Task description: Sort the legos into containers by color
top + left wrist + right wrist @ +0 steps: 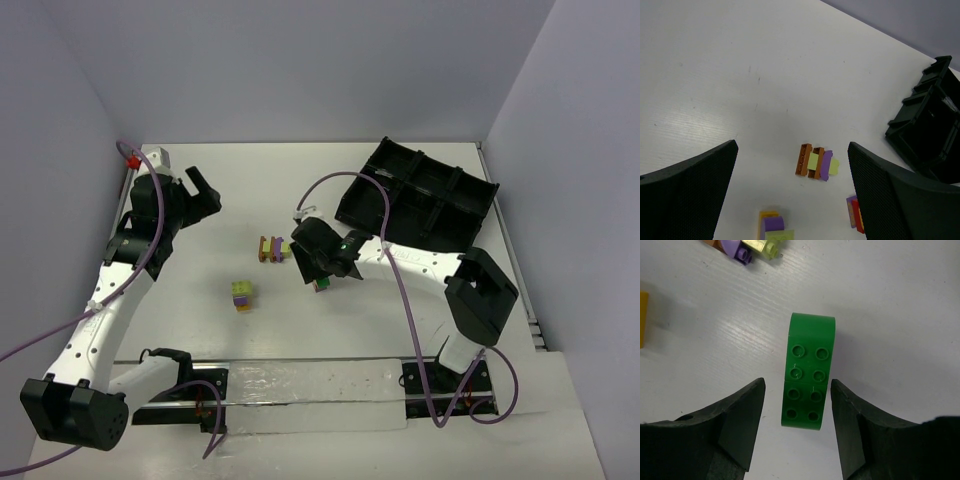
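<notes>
A green lego (pixel 807 372), two studded bricks end to end, sits on top of purple and red bricks on the white table. My right gripper (pixel 797 382) straddles its near half, open, with a narrow gap showing on each side. In the top view this gripper (pixel 322 270) hangs low over that brick (pixel 321 285). An orange, yellow-green and purple cluster (pixel 272 249) lies just left of it, and a yellow, purple and yellow-green stack (pixel 242 295) sits nearer the front. My left gripper (pixel 200 190) is raised at the far left, open and empty, looking down on both clusters (pixel 816 162) (pixel 772 227).
The black divided tray (pixel 420 195) stands tilted at the back right, behind the right arm; its edge shows in the left wrist view (pixel 930 135). A purple and red brick edge (pixel 855 212) peeks beside the left gripper's right finger.
</notes>
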`<state>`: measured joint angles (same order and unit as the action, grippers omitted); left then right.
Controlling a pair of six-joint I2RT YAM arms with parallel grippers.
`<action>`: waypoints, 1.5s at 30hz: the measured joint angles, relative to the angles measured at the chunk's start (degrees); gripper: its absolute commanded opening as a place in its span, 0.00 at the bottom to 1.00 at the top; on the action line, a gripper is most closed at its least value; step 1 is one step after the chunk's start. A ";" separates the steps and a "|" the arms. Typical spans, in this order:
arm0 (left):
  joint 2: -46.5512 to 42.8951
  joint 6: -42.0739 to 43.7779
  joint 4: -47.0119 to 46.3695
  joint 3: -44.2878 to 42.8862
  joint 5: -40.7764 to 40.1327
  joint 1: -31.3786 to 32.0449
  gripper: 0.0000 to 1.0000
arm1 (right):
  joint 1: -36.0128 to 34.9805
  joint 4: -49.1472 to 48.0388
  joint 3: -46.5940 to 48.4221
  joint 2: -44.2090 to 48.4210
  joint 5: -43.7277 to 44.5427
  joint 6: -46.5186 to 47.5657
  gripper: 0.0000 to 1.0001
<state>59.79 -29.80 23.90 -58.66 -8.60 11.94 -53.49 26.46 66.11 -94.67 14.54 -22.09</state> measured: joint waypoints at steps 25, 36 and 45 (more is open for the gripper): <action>4.01 0.24 1.08 -0.22 2.60 0.00 0.99 | 1.06 0.73 0.46 4.33 -4.66 -0.33 0.00; 1.70 3.01 -3.23 -1.07 25.72 -0.57 0.97 | 18.83 -9.61 -6.06 25.44 -33.23 -3.21 0.00; 2.24 0.43 -16.11 -1.08 60.30 -0.69 0.96 | 21.53 -16.77 -10.25 29.13 -52.18 -6.43 0.00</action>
<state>62.03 -29.37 7.79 -59.74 51.70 11.25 -31.97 9.69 55.86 -65.54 -37.64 -28.52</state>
